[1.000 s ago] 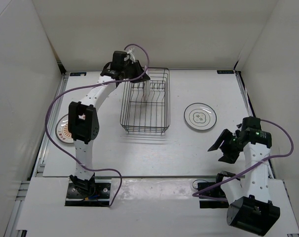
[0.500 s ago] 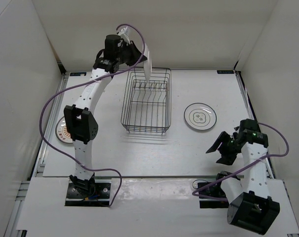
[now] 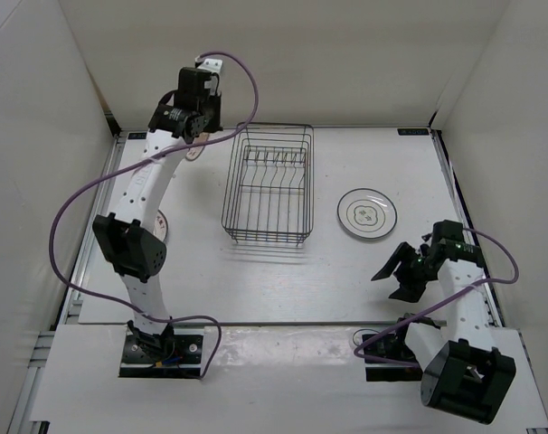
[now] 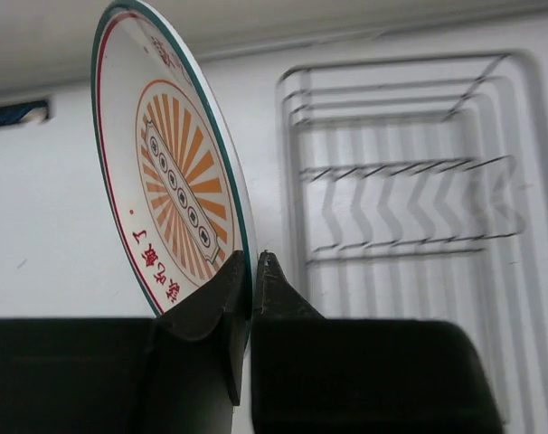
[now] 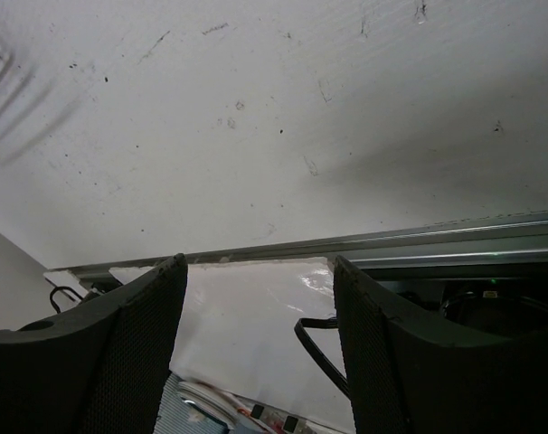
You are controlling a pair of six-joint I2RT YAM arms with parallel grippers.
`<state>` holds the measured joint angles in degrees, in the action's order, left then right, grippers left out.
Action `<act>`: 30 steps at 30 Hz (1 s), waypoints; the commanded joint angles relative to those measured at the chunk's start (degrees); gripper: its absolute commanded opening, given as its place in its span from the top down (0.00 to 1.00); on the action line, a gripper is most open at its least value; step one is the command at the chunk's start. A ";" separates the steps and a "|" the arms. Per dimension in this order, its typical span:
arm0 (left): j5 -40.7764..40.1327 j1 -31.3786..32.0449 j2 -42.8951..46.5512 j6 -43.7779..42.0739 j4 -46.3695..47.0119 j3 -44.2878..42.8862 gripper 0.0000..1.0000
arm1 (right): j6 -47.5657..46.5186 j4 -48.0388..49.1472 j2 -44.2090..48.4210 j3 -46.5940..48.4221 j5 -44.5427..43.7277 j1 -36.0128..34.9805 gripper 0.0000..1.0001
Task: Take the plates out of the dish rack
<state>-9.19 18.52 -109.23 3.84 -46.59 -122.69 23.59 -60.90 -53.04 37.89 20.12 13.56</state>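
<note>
Left claw (image 4: 252, 264) is clamped on the rim of the orange-patterned plate (image 4: 165, 172); right claw (image 5: 260, 267) stands wide apart.

Wide bare table (image 3: 283, 276) in front of the dish rack (image 3: 267, 239) gives an easy lane across. Right of the rack, a gap runs to the grey-ringed plate (image 3: 367, 213), lying flat. The left strip is crowded: the left arm (image 3: 138, 194) spans it, a second plate (image 3: 158, 220) peeks out beneath, and the left gripper (image 4: 253, 262) pinches the sunburst plate (image 4: 165, 190) at the back-left. The right gripper (image 3: 399, 273) hangs over the near-right corner.
</note>
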 commanded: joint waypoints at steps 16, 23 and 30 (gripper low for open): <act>-34.85 -10.78 5.34 8.11 -15.73 28.29 0.99 | 0.93 1.76 1.09 -4.05 2.65 -2.49 0.30; -31.41 -11.05 3.33 16.29 -19.15 32.08 0.99 | 0.23 1.05 0.04 -2.65 2.47 -2.58 0.30; -30.10 -11.49 1.56 16.90 -19.33 32.43 0.81 | -0.48 -0.36 -0.14 -0.80 1.86 -2.49 0.30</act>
<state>-37.91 7.55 -108.27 19.20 -65.12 -90.32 23.77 -60.05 -53.36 34.74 21.58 11.16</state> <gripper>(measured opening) 0.186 0.700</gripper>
